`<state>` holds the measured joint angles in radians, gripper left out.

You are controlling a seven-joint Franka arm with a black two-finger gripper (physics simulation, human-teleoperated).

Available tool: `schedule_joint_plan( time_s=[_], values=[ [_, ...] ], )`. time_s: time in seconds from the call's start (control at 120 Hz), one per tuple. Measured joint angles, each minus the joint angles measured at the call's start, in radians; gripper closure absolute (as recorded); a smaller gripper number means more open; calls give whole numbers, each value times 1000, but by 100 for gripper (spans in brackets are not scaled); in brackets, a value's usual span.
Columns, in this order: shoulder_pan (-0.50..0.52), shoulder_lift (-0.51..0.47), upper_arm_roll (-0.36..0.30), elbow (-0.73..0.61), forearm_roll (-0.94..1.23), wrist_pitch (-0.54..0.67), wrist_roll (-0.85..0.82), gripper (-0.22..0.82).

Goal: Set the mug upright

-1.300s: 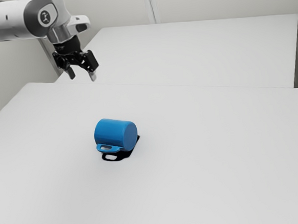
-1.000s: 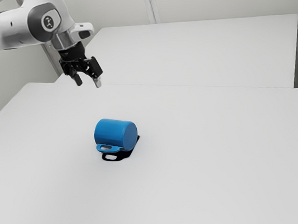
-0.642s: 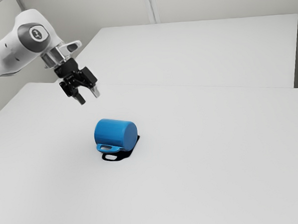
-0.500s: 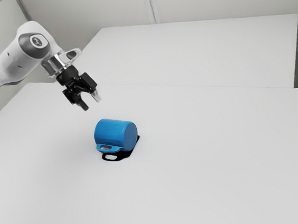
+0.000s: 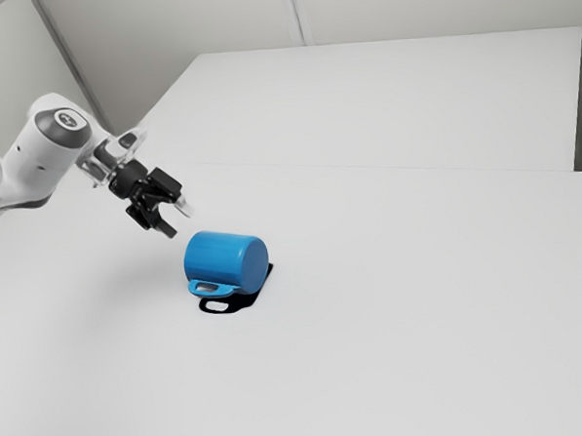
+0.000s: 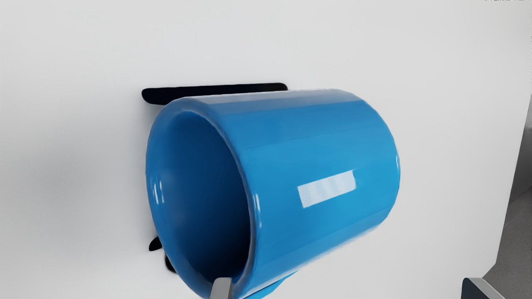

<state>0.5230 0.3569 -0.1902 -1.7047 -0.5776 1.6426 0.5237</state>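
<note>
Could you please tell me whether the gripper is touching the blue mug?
Apart. In the exterior view, a narrow strip of white table shows between the fingertips of the gripper and the blue mug.

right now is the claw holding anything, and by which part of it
Nothing is held. The claw is open, just off the open end of the blue mug, which lies on its side on the table.
</note>
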Motion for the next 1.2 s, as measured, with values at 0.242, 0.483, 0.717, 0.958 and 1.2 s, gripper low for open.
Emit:
schedule_joint_plan(
  time_s=[0.242,0.483,0.717,0.958,1.2],
  values=[
    [21,12,10,-83,-61,63,62,0],
    [19,28,10,-135,-141,125,124,0],
    [17,13,8,-201,-237,134,177,0],
    [14,-27,-7,-246,-289,138,213,1],
    [14,-59,-42,-253,-296,148,221,22]
  ],
)
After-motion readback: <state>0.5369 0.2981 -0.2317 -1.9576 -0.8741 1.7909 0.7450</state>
